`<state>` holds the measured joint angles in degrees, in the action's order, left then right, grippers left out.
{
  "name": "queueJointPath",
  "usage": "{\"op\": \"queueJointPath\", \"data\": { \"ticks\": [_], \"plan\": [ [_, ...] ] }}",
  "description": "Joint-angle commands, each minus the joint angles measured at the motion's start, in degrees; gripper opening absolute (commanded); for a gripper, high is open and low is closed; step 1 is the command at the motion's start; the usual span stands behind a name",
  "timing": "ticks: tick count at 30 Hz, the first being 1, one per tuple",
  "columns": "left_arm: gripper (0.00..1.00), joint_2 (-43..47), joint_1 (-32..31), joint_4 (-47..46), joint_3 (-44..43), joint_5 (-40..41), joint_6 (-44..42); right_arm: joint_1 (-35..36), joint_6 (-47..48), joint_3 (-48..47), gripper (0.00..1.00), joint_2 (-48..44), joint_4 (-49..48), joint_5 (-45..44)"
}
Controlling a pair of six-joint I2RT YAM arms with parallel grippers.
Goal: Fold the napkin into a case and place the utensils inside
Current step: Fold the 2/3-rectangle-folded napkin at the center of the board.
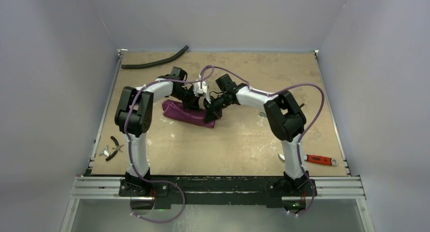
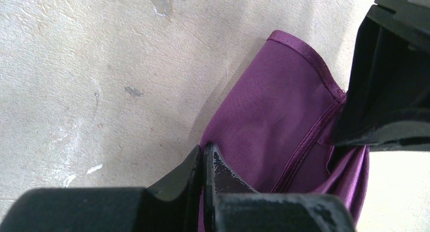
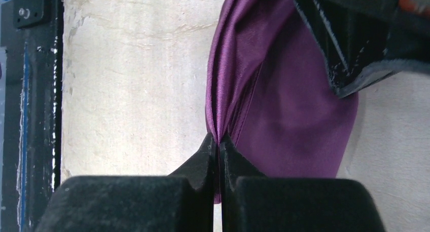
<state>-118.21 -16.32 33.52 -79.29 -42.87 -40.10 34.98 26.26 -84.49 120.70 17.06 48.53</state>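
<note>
The plum-purple napkin (image 1: 183,113) lies bunched in a thick folded strip at mid-table. Both grippers meet over its right end. My left gripper (image 2: 204,152) is shut on a fold of the napkin (image 2: 274,115), and a sliver of purple shows between its fingers. In the top view the left gripper (image 1: 196,103) sits over the cloth. My right gripper (image 3: 218,140) is shut on the napkin's hemmed edge (image 3: 223,75), and in the top view this gripper (image 1: 210,114) is at the strip's right tip. A small silvery bit (image 1: 262,114) lies by the right forearm; I cannot tell if it is one of the utensils.
A black hose (image 1: 154,63) lies along the back left edge. Black-handled pliers (image 1: 115,147) and a small silver piece (image 1: 105,152) sit at the near left. A red-handled tool (image 1: 319,159) lies at the near right. Walls close the table in on three sides.
</note>
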Motion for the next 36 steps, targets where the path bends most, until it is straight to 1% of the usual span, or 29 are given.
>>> {"op": "queueJointPath", "data": {
  "ticks": [1,4,6,9,14,17,20,22,27,32,36],
  "plan": [
    [0.0,0.41,-1.96,10.88,3.36,-0.41,-8.82,-7.2,-9.04,2.46,0.0,2.61,0.99,-3.75],
    [0.0,0.68,-1.97,11.67,3.67,-0.77,-9.44,-7.7,-10.49,3.52,0.0,3.58,0.66,-4.28],
    [0.0,1.02,-1.97,12.34,3.84,-0.68,-9.95,-8.75,-12.0,4.96,0.0,3.64,-0.9,-2.73],
    [0.0,1.74,-2.01,13.14,4.56,-0.55,-10.89,-10.54,-16.1,8.16,0.0,2.27,-5.82,2.09],
    [0.0,2.46,-2.16,13.15,6.21,-1.07,-11.12,-10.92,-21.68,10.38,0.0,2.94,-14.9,13.19],
    [0.0,3.2,-2.14,13.26,6.99,-1.12,-11.31,-10.9,-24.79,9.93,0.0,4.9,-18.07,15.61],
    [0.0,3.88,-2.23,12.36,7.73,-1.27,-10.95,-10.82,-25.29,9.17,0.0,6.27,-18.69,17.5],
    [0.0,3.86,-2.31,11.84,7.66,-1.34,-10.27,-10.69,-25.28,8.97,0.0,6.21,-18.44,16.89],
    [0.0,3.96,-2.36,9.61,7.94,-0.66,-8.66,-7.88,-20.21,8.31,0.0,4.09,-12.32,16.24],
    [0.0,4.5,-2.38,8.47,8.37,0.2,-8.29,-5.97,-19.98,8.09,0.0,1.54,-10.55,13.26],
    [0.0,5.5,-2.61,8.05,9.23,1.59,-9.34,-4.9,-17.62,4.38,0.0,0.6,-6.0,12.78]
  ]
}}
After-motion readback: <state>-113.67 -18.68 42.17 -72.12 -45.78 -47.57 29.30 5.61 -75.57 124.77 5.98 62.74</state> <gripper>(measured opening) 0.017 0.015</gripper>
